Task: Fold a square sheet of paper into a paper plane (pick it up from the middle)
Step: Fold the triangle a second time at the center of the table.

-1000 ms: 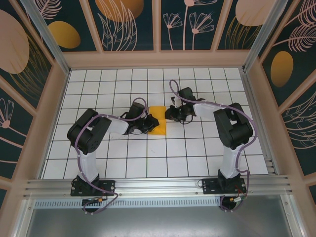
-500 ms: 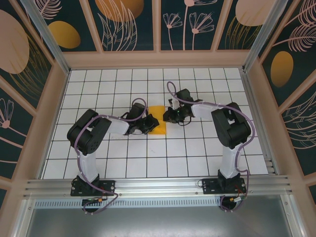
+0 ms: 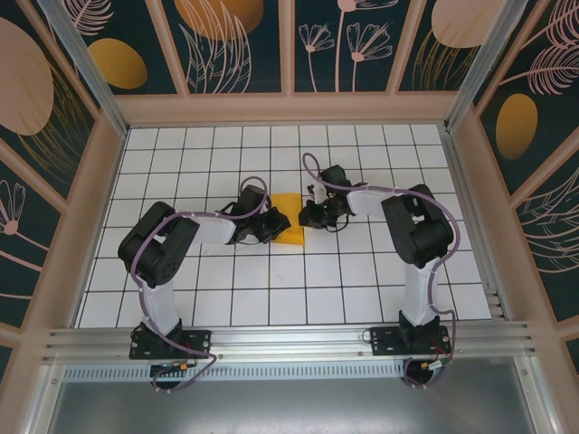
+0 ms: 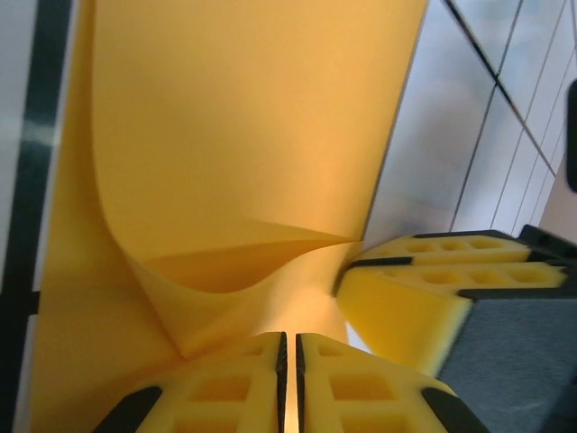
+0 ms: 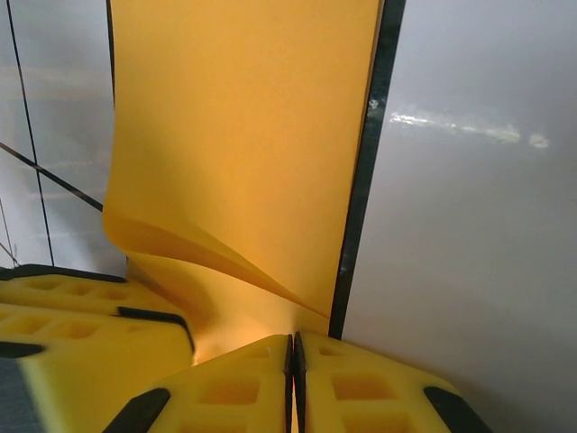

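Note:
The square sheet of paper (image 3: 289, 217) is orange-yellow and lies mid-table between the two grippers, part of it raised in a curl. My left gripper (image 3: 274, 227) grips its left edge and my right gripper (image 3: 306, 215) grips its right edge. In the left wrist view the paper (image 4: 243, 135) bulges up in front of my left gripper (image 4: 288, 356), whose jaws are shut on a thin strip of it. The right gripper's yellow fingers (image 4: 415, 298) show beside it. In the right wrist view the paper (image 5: 243, 135) folds down into my right gripper (image 5: 293, 356), which is shut on it.
The white tiled table (image 3: 362, 280) has free room all around the paper. Patterned walls (image 3: 81, 208) enclose it on three sides. An aluminium rail (image 3: 289, 342) with both arm bases runs along the near edge.
The right gripper has closed further and shifted slightly left towards the paper. The left arm has also edged left. The paper stays in place between them.

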